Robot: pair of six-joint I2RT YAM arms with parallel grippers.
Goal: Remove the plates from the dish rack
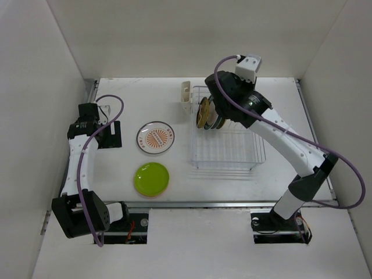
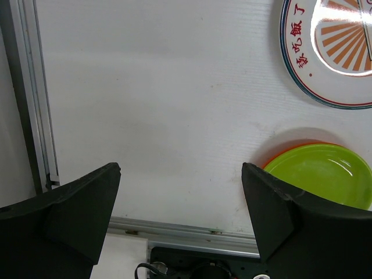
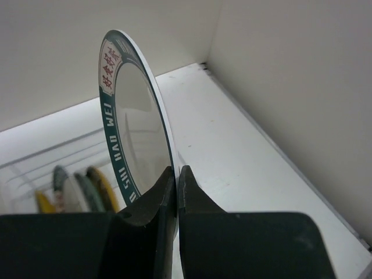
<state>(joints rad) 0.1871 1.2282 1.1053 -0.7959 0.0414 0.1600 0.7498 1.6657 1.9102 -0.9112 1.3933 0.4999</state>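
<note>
My right gripper is shut on the rim of a white plate with a dark teal rim and holds it upright on edge over the dish rack. Other plates stand in the rack below it; they show as amber and dark rimmed in the top view. A white plate with an orange centre lies flat on the table. A lime green plate lies on an orange plate. My left gripper is open and empty above the table, left of these plates.
A cream utensil cup hangs on the rack's far left corner. White walls enclose the table on three sides. A metal rail runs along the near edge, another along the left side.
</note>
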